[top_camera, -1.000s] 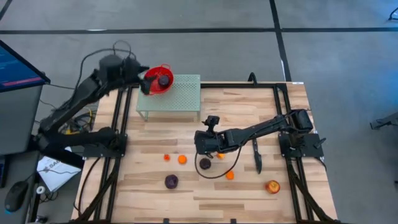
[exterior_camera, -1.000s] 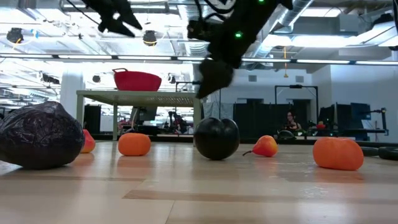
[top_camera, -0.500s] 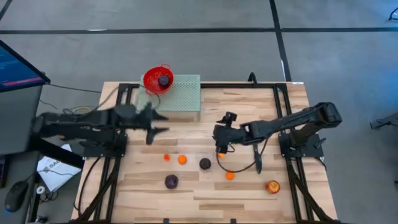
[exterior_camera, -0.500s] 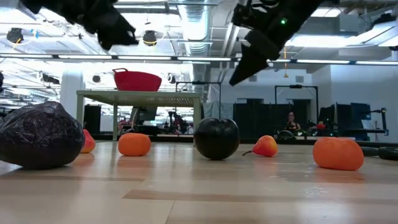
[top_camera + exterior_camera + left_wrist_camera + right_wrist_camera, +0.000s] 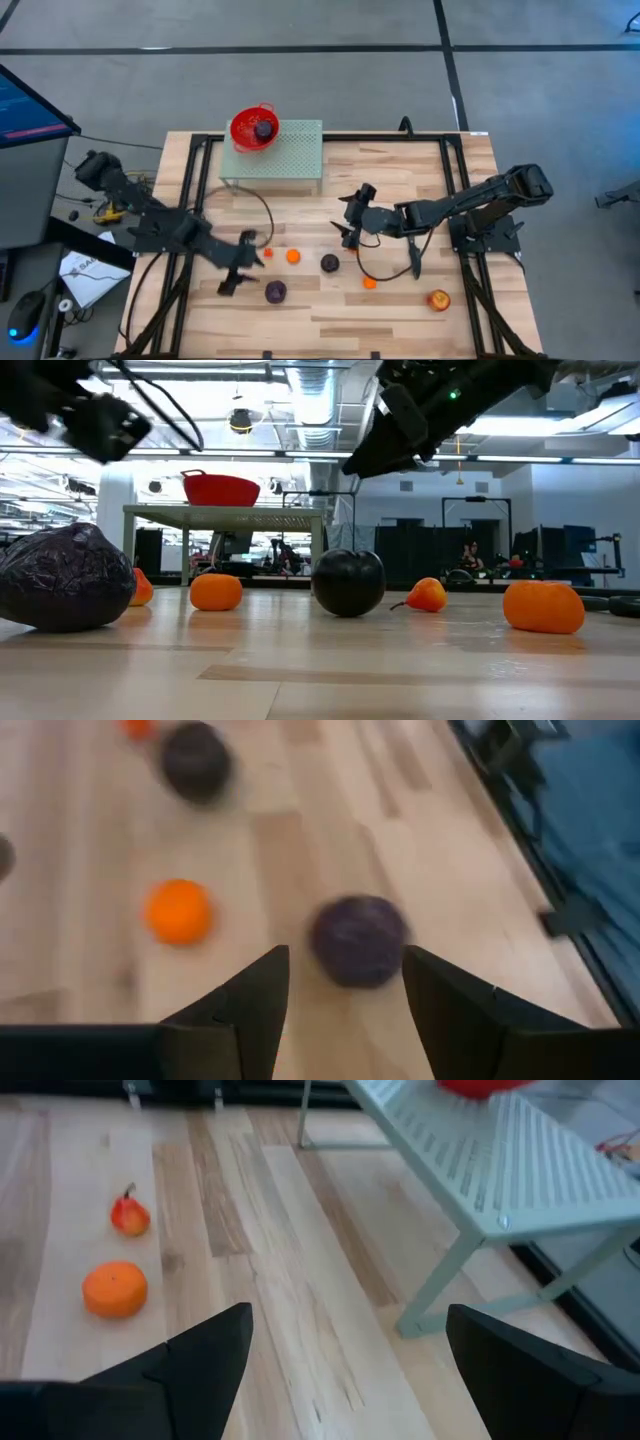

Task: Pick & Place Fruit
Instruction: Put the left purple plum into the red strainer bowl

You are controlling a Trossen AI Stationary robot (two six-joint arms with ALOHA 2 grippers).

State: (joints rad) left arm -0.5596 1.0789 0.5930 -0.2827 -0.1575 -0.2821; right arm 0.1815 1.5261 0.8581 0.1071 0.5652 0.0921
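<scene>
Left gripper (image 5: 236, 268): fingers spread, hovering just beside a purple plum (image 5: 275, 291).
Right gripper (image 5: 347, 222): fingers spread wide, empty, above bare wood.

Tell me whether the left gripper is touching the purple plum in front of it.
Apart. The left wrist view shows the plum ahead of the left gripper, bare wood showing between it and both fingers.

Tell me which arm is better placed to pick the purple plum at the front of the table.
Probably the left. The left hand hangs empty beside that plum, and its wrist view shows the plum straight ahead between open fingers. The right hand, also open, is farther away.
</scene>
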